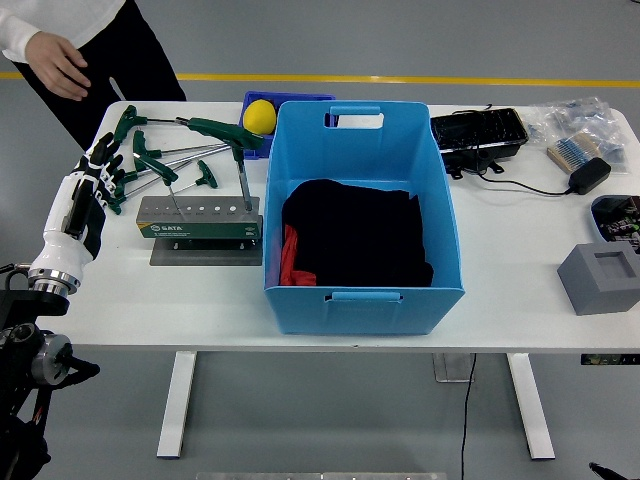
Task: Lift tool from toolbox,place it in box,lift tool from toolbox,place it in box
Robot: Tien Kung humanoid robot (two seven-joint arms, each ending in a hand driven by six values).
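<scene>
1. I see the blue box (362, 215) near the middle of the white tabletop (520, 270); everything else I place from it.
2. Inside the box lies a black cloth (355, 235), with something red (289, 262) showing at the cloth's left edge.
3. Just left of the box stands the tool rack (198, 220), a grey-green block on a flat grey base, nearly touching the box's left wall.
4. One T-handle tool (238, 150) stands upright in the rack's right end, its green handle reaching left above the rack.
5. More green T-handle tools (165, 160) lie flat on the tabletop left of and behind the rack.
6. My left robot hand (88, 195) is far left of the box, beside the loose tools, its black fingers (100, 160) extended and relaxed, holding nothing.
7. I cannot find my right robot hand in the head view.
8. Behind the box's left corner is a small blue bin (262, 135) with a yellow ball (259, 116) in it.
9. Right of the box, at the back, are a black tray (478, 133), a brush (571, 153) and a black adapter (587, 176) with its cable.
10. Right of the box, nearer me, sits a grey block (600, 279).
11. A person's hand (58, 68) hangs at the far left, beyond the tabletop, touching nothing.
</scene>
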